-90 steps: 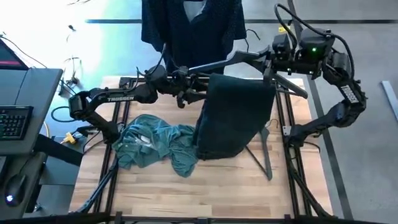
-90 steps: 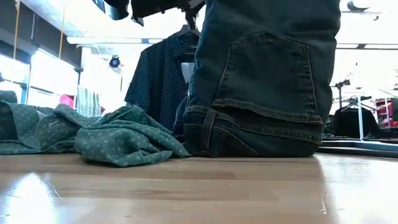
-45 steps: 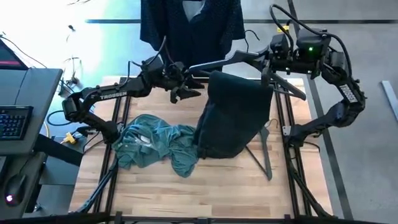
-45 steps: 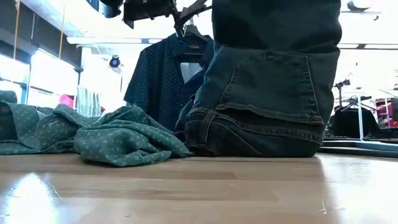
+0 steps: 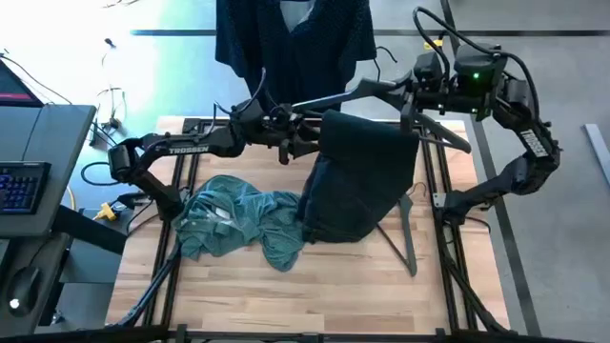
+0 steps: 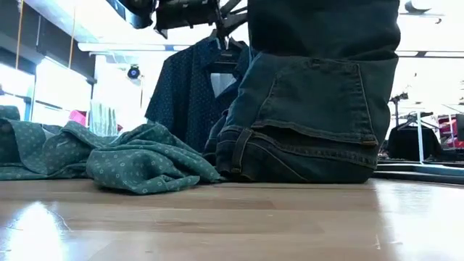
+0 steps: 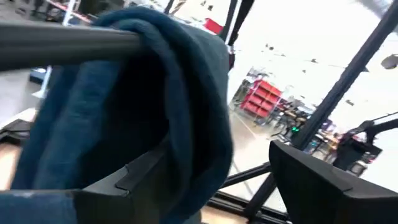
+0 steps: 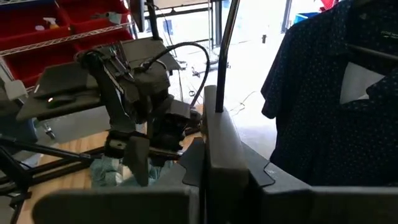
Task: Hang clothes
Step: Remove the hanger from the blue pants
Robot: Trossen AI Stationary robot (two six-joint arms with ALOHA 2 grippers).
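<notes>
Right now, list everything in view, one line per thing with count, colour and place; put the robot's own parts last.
Dark denim trousers: one, blue-black, draped over a hanger, lower end resting on the table.
Thin grey hanger: one, dark grey, held above the table's far edge.
Navy dotted shirt: one, hanging beyond the table.
Teal dotted shirt: one, grey-green, crumpled on the table's left half.
Wooden table: one, light wood.
Keyboard: one, dark, on a side desk, far left.
Left gripper: fingers open at the trousers' edge.
Right gripper: fingers shut on the hanger.

red shelving (image 8: pixel 56 31) in the room; keyboard (image 5: pixel 21 184) beside the wooden table (image 5: pixel 315 295).
</notes>
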